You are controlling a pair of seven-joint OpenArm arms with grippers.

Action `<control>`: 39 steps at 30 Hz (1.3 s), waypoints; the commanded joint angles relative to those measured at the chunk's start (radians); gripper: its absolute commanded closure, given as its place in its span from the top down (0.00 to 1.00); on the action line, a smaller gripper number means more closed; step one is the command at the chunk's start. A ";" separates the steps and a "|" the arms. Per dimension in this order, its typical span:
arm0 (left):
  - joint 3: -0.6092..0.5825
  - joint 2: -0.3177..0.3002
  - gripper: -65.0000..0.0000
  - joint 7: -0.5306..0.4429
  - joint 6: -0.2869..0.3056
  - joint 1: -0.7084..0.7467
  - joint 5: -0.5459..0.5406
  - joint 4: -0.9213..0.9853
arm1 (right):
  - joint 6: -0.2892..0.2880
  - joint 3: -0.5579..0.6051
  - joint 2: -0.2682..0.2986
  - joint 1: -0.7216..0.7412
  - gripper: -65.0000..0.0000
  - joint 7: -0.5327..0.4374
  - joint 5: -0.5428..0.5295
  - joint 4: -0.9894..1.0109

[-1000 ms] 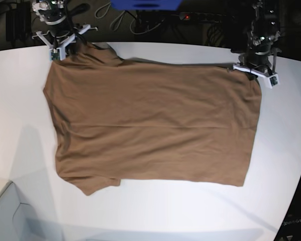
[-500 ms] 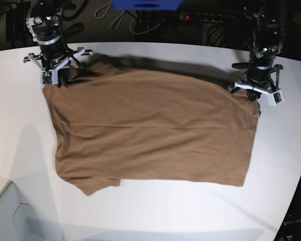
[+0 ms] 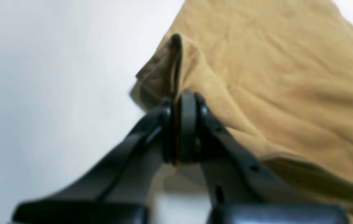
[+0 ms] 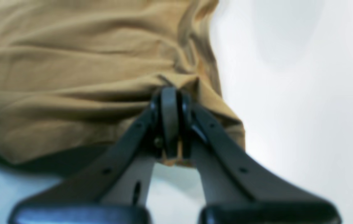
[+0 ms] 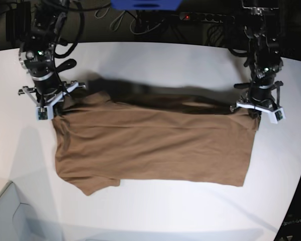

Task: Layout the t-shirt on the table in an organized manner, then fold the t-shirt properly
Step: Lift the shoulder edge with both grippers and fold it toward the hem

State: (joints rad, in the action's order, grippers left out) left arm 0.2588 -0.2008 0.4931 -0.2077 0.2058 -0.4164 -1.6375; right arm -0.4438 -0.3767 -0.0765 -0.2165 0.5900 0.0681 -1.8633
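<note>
T-shirt: plain tan-brown cotton t-shirt (image 5: 155,150), spread on white tabletop (image 5: 155,211), far edge raised.
Left claw (image 5: 257,111): clenched on far corner.
Right claw (image 5: 48,105): clenched on opposite far corner.

Right wrist cam is pretty blurry but you can make out the right gripper (image 4: 170,124) with its two black fingers (image 4: 126,140) pressed together, pinching a bunched edge of the t-shirt (image 4: 71,77). A little tan scrap of cloth pokes out below the pinch. The shirt fills the upper left of the view, all wrinkled with long creases running toward the grip, and its near edge hangs lifted with a dark shadow under it. To the right of the cloth it's just bare white table (image 4: 304,109), with a soft greyish shadow patch up top
</note>
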 commanded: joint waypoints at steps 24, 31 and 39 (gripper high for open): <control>-0.005 0.014 0.04 -0.023 0.000 -0.191 0.003 0.133 | 0.004 0.000 0.070 0.234 0.00 -0.029 -0.007 0.310; 0.003 0.014 0.34 -0.023 0.000 -0.187 0.003 0.130 | 0.004 0.005 0.083 0.236 0.00 -0.029 -0.012 0.310; 0.018 0.007 0.53 -0.023 -0.002 -0.184 0.003 0.121 | 0.007 -0.003 0.080 0.248 0.39 -0.031 -0.012 0.293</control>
State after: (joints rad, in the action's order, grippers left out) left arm 0.2684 -0.1795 0.4942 -0.2092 0.0357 -0.4179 -1.4940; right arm -0.4431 -0.3790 -0.0029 0.0109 0.5877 0.0711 -1.5452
